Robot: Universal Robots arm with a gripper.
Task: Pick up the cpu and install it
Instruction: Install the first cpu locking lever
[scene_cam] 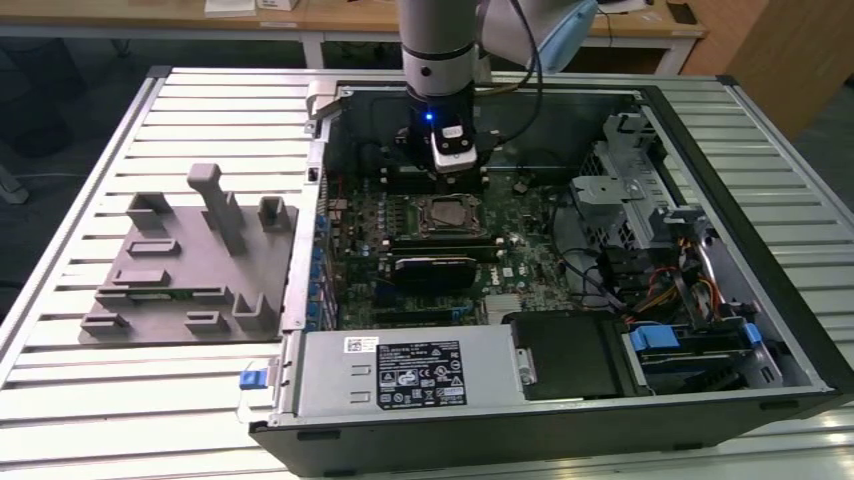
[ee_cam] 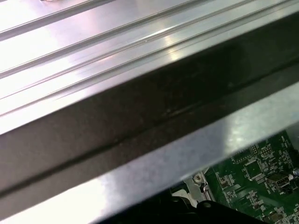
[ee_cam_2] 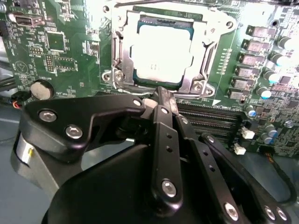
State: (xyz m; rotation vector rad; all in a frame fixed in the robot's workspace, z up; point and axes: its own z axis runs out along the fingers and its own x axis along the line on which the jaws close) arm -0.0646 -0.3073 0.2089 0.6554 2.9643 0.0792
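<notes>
Black gripper (ee_cam_2: 161, 93) linkage crowds the lower part of the second wrist view, its fingers (ee_cam_2: 163, 135) pressed together with nothing between them, tips just below the socket (ee_cam_2: 161, 49). Up at top centre of that frame the cpu (ee_cam_2: 163, 51) lies flat inside the socket's metal frame on the green motherboard (ee_cam_2: 56, 51). Seen in the exterior view, the arm (scene_cam: 438, 50) hangs over the open computer case (scene_cam: 747, 240), upper centre of the frame.

Exterior view is reading evenly lit and sharp; the open black computer case (scene_cam: 747, 330) interior is sitting in shadow. Glare is washing out the silver-white square cpu (ee_cam_2: 161, 49) in the second wrist view. The black metal gripper linkage (ee_cam_2: 163, 154) is looking sharp. Ribbed silver table slats (ee_cam: 93, 51) are blurring under bright reflections in the first wrist view.
</notes>
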